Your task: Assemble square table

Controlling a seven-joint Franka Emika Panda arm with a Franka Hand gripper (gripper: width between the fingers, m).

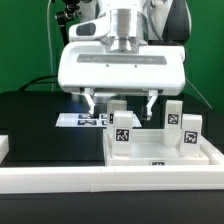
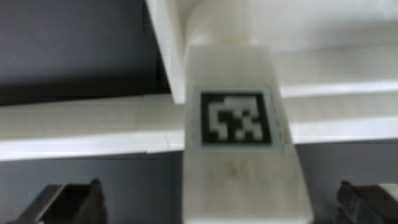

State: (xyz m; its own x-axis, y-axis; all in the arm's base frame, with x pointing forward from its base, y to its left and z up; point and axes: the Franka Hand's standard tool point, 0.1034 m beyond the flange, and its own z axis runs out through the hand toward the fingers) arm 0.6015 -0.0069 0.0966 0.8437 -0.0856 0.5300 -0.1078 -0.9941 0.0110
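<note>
1. my claw (image 1: 121, 101) is wide open and holds nothing.
2. a short white plastic table leg with a black tag (image 2: 233, 120) stands right under it, between the two fingers (image 2: 71, 203).
3. the leg's long side points up, on the big white square slab (image 1: 160, 152).

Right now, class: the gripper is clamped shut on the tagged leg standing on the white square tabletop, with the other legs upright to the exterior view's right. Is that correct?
Not quite. The gripper is open, not clamped: the wrist view shows both fingers standing well clear of the tagged leg. The rest holds: that leg stands on the white square tabletop, and the other legs stand upright to the exterior view's right.
</note>
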